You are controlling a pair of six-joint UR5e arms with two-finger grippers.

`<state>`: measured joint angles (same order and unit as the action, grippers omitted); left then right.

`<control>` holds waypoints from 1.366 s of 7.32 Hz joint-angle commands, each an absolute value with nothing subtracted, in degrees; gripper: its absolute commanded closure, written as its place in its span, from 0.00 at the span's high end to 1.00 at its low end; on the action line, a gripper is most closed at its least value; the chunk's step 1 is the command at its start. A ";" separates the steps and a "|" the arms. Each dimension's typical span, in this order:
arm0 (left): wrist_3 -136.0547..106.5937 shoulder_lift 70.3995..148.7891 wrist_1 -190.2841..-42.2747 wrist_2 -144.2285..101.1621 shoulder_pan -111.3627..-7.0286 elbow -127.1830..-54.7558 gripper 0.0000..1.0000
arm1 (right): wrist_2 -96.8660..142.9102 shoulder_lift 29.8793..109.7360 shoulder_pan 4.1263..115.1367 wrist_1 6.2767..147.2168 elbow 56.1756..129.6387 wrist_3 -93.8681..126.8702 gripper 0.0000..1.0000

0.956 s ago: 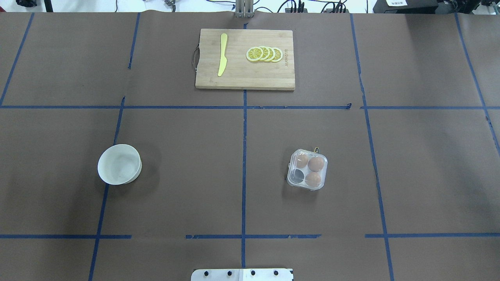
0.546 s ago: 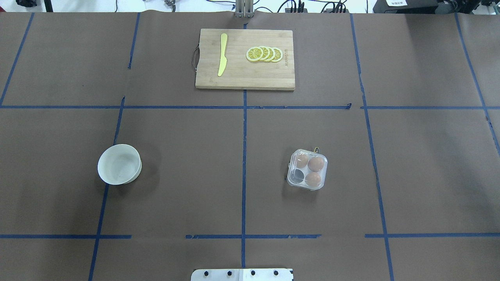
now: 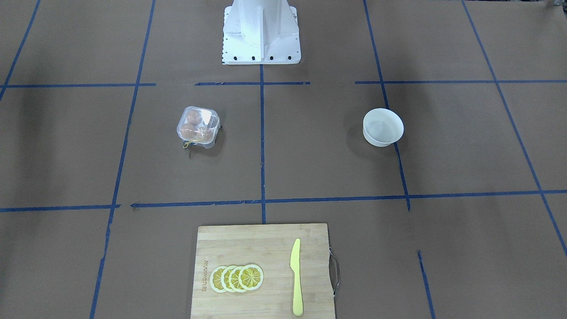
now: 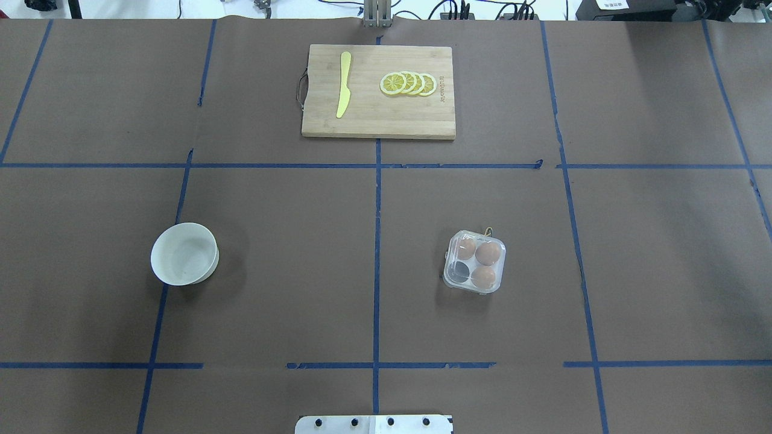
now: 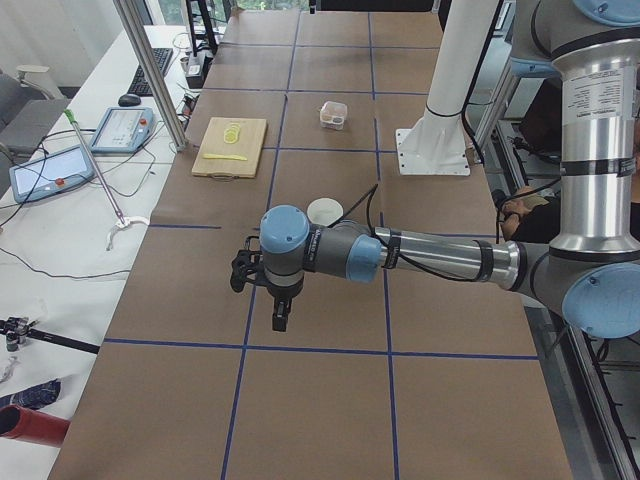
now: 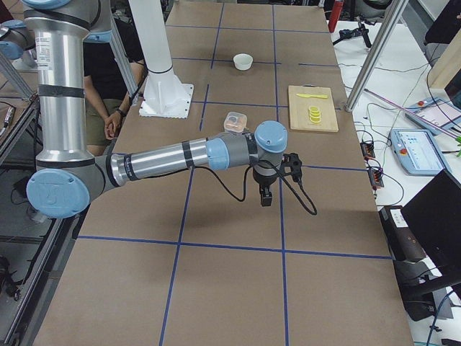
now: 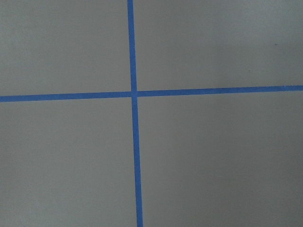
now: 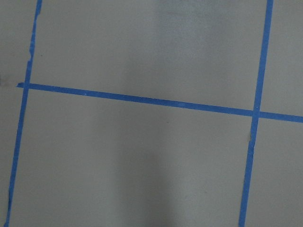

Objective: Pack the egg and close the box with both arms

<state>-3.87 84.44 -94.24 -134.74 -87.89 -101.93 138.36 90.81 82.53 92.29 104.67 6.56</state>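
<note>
Box point(image 4: 474, 261) sits right of centre line, three eggs point(image 4: 488, 253) inside, fourth cell empty. Bowl point(image 4: 184, 254) well apart, looks empty; no loose egg seen. Lid looks down, not certain. Likely step: closing box. Best from above, one arm bracing base, other pressing lid. Only side views show left gripper point(image 5: 281, 318) and right gripper point(image 6: 265, 196); finger spread cannot be told.

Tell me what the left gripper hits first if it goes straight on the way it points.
The left gripper points straight down, so it would likely meet the brown table near a crossing of blue tape lines. Its wrist camera shows nothing else below.
</note>
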 commanded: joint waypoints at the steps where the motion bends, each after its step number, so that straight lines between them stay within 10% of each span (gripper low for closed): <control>1: 0.17 84.29 -92.91 -133.15 -87.98 -101.86 1.00 | 138.16 90.88 82.53 92.20 104.15 5.80 1.00; 10: 12.48 83.41 -79.28 -126.12 -93.07 -105.73 1.00 | 138.25 90.18 82.44 92.02 103.18 5.80 1.00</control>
